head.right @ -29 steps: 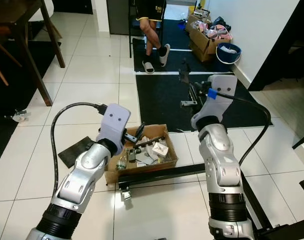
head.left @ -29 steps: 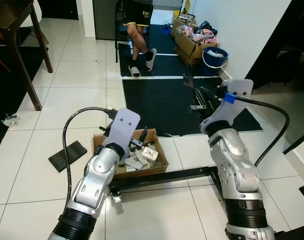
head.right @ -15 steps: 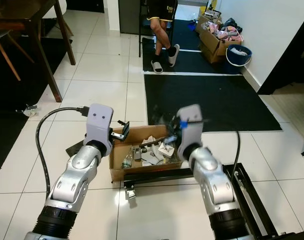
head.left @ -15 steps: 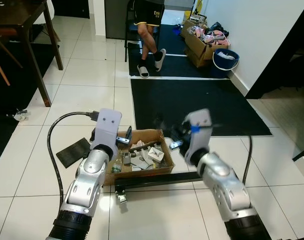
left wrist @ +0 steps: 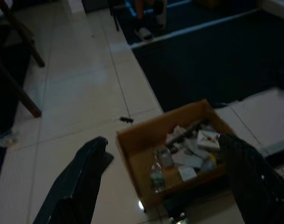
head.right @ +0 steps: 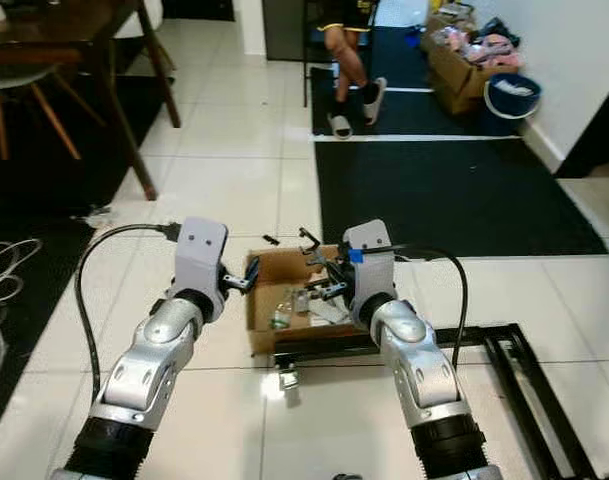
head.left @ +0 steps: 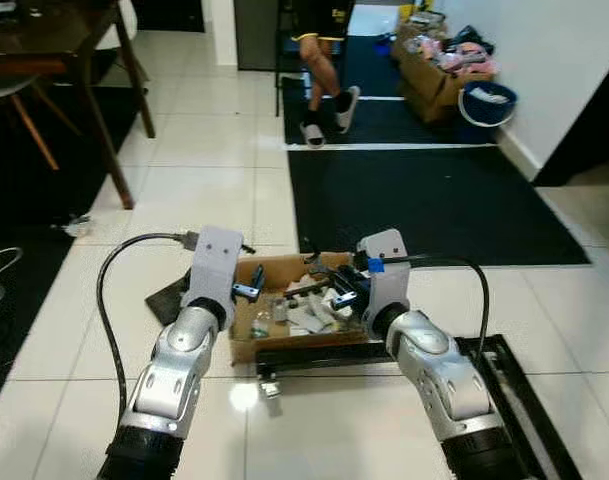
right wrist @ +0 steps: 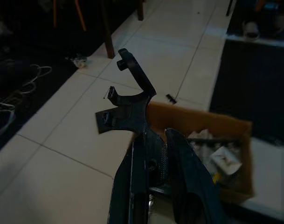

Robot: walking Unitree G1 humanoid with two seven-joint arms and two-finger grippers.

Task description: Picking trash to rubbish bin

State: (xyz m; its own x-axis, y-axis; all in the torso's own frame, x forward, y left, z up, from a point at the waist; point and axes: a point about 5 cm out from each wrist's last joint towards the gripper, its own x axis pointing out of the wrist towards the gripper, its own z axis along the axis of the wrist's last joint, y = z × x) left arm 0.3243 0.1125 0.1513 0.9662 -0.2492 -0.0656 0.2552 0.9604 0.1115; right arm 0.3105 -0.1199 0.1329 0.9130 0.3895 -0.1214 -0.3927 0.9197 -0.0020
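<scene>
A lived-in home interior

White floor tiles [head.left: 204,170], a dark rug [head.left: 424,200], a wooden dining table [head.left: 54,40] with a chair [head.left: 24,110], cartons of belongings [head.left: 439,70] by the wall, and a person [head.left: 329,70] in slippers seated nearby.

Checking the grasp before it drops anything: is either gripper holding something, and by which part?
The right gripper pinches a black forked plastic piece by its lower stem. The left gripper is open, holding nothing.

Gripper [right wrist: 153,154] clamping black bracket [right wrist: 130,100]
</scene>
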